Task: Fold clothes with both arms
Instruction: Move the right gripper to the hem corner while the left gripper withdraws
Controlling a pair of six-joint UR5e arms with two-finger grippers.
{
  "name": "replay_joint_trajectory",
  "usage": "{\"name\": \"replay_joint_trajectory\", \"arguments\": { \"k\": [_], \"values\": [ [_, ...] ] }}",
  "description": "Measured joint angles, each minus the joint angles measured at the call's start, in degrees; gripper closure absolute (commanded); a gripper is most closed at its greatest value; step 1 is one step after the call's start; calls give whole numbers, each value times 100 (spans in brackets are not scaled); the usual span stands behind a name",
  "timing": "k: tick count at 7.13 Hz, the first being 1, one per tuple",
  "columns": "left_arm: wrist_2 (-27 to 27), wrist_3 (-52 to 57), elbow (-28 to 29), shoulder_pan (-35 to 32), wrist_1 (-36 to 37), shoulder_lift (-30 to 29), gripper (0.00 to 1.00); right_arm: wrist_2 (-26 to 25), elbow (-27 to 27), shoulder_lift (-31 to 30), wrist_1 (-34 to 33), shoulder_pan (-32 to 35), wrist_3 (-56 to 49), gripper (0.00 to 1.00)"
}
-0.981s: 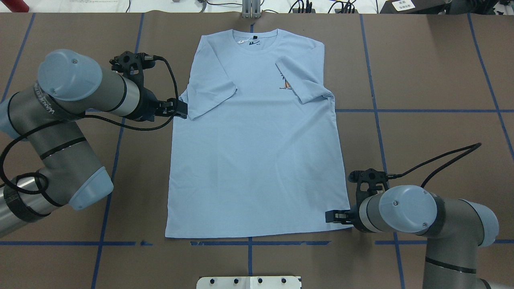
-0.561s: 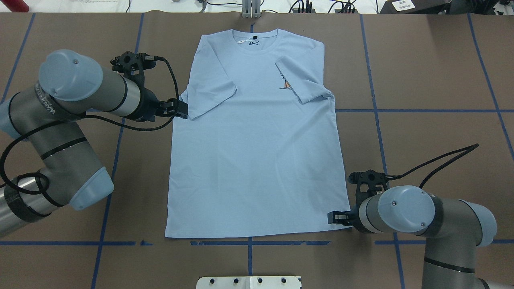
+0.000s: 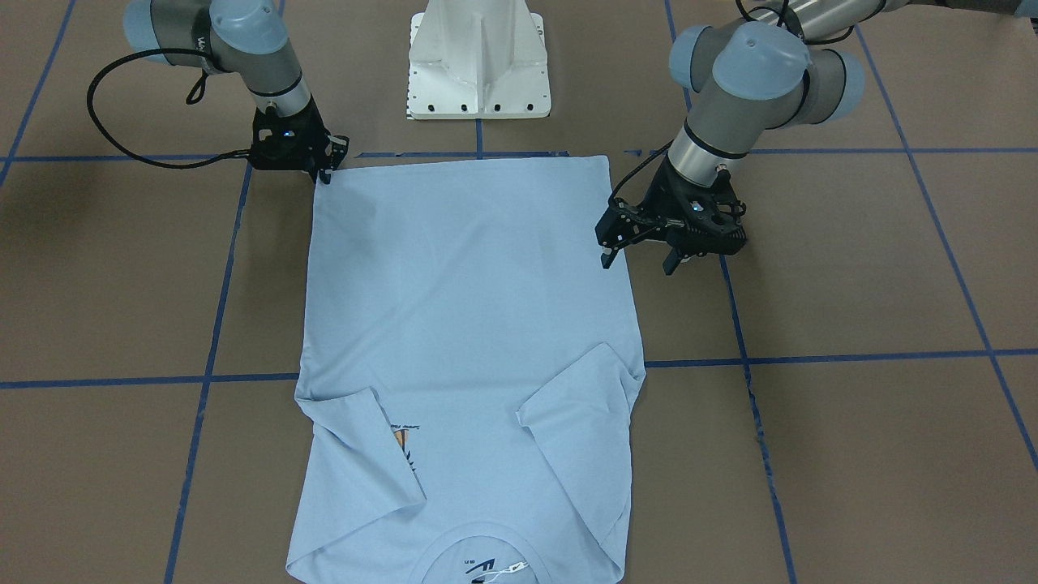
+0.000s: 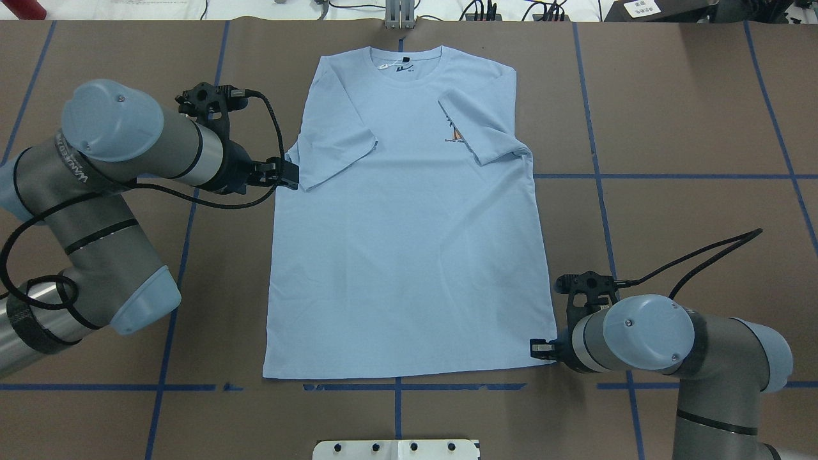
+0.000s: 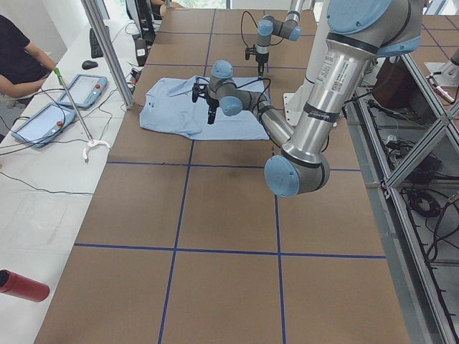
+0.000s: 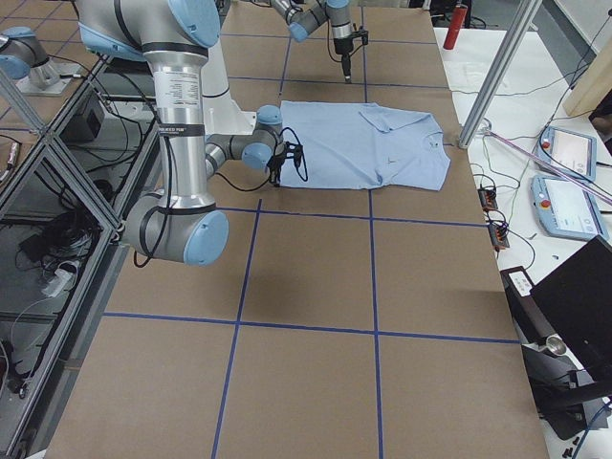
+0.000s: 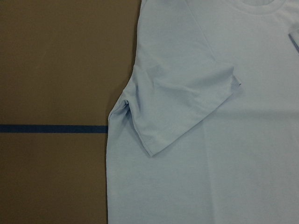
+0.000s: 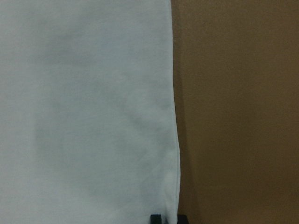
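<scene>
Bright, even light from above falls across the brown table [image 4: 671, 128], and we see no glare on it. In the front-facing view the right arm [image 3: 268, 73] throws only a soft, smeared shadow onto the table and a faint grey patch on the T-shirt [image 3: 470, 308]. Our overhead view is crisp. The side views show the metal frame post [image 5: 107, 50] straight, and the white bench [image 5: 43, 186] runs very bright. Our left wrist view is a touch soft. The right wrist view is dimmer, close-in and blurry, with the weave lost.
</scene>
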Motion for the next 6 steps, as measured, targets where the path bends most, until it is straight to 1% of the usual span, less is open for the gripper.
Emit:
{"name": "replay_joint_trajectory", "arguments": {
  "k": [2,4,5,6],
  "values": [
    [0,0,-2,0,0,-1,0,-9,79,-1,0,2,2,100],
    [-6,-100,-28,77,2,21,0,-17,267,10,8,4,181,100],
    [0,-376,-94,285,0,111,0,-17,336,17,16,4,408,100],
    [82,-826,-256,596,-5,324,0,-12,391,23,22,8,547,100]
  ]
}}
